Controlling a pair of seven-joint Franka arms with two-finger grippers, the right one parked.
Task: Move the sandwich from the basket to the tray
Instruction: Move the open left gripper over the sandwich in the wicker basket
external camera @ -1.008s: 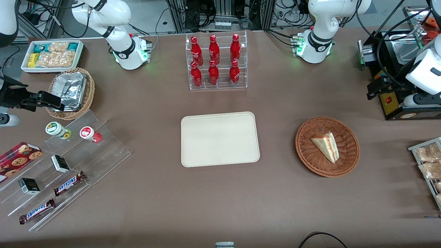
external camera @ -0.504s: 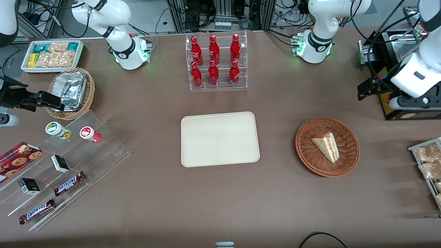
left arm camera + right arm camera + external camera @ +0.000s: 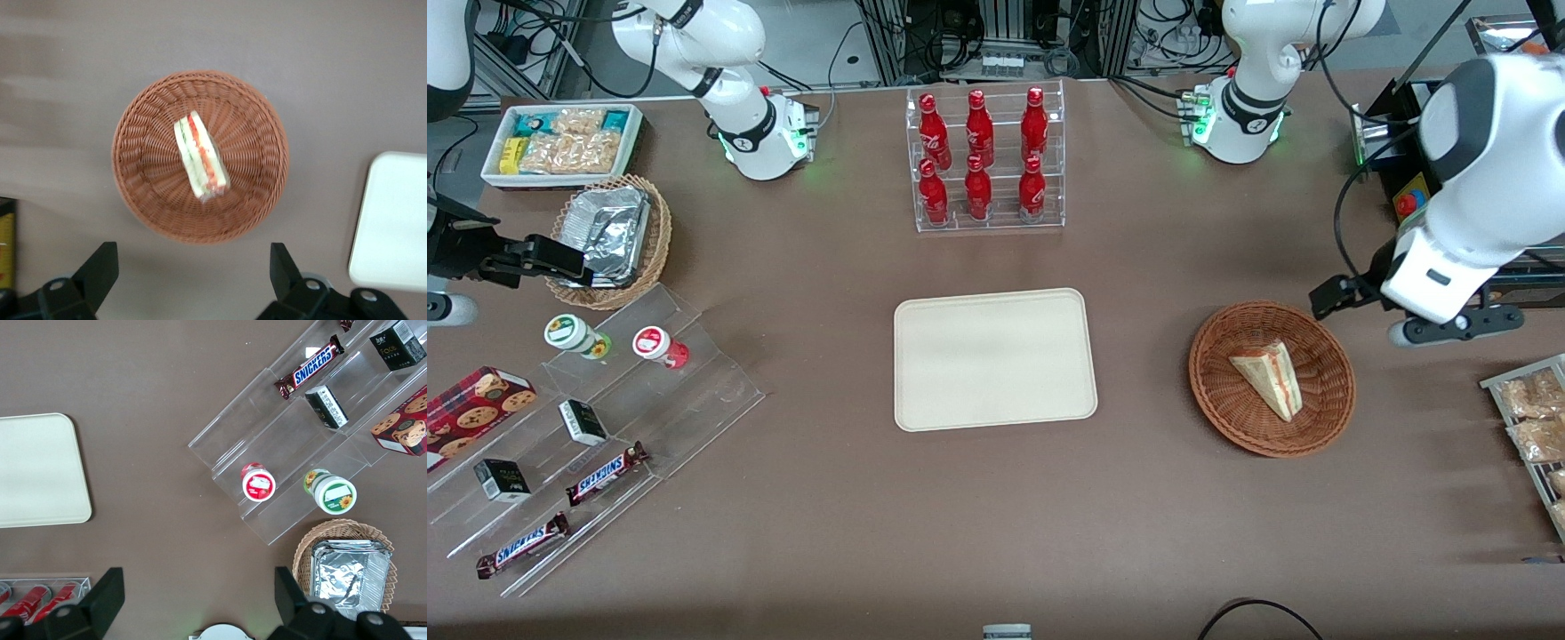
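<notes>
Desk [image 3: 1138, 533]: brown surface; you have every listed item resting on it.

Left arm [image 3: 1476, 204]: white, reaching in from the working arm's end of the desk, held above the surface close to the basket.

Tray [image 3: 996, 359]: cream rectangle with rounded corners and a low rim, flat at the middle of the desk, well apart from the basket toward the parked arm's end. Two corners of it show in the left wrist view [image 3: 393, 220].

Bottle rack [image 3: 985, 158]: clear tiered stand with six red bottles, farther from the front camera than the tray.

Basket [image 3: 1272, 379]: round reddish-brown wicker bowl [image 3: 200, 157], upright, standing toward the working arm's end.

End effector [image 3: 193, 273]: you see both black fingers [image 3: 100, 270] spread wide apart, gripping nothing, high over the desk just beside the basket rim. In the front view its fingers can be made out.

Sandwich [image 3: 1270, 377]: pale triangular wedge lying in the basket near its centre [image 3: 200, 162], red and green filling showing along one edge, untouched by the fingers.
</notes>
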